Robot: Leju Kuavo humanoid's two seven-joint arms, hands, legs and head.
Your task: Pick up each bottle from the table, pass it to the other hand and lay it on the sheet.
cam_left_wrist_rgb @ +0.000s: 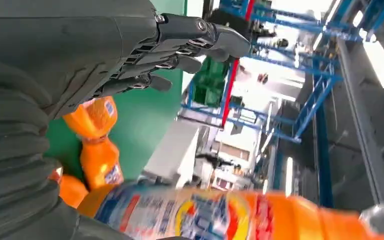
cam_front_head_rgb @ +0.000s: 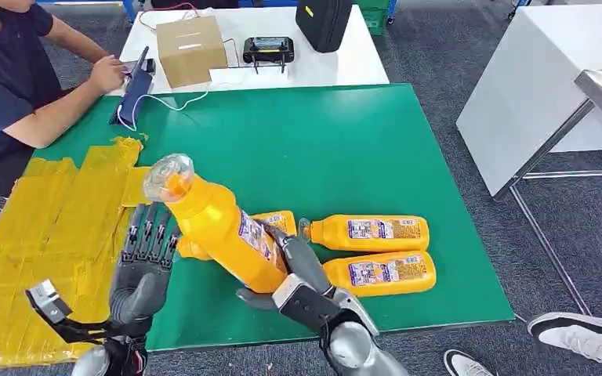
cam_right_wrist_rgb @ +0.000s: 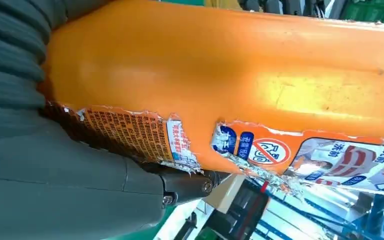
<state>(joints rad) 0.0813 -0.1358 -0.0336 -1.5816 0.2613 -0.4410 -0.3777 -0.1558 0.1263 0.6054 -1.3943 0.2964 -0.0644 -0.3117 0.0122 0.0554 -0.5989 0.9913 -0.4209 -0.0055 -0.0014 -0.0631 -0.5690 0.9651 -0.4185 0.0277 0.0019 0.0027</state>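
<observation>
My right hand grips an orange bottle by its lower body and holds it tilted above the green table, clear cap up and to the left. In the right wrist view the bottle shows a torn label and rests against my thumb. My left hand stands just left of the bottle with fingers spread, gripping nothing; the bottle's cap is beside its fingertips. Two more bottles lie on the table, a third partly hidden. The yellow sheet lies at the left.
A seated person at the far left touches a tablet. A white table behind holds a cardboard box, a controller and a black case. A white table stands at the right, shoes near the front corner.
</observation>
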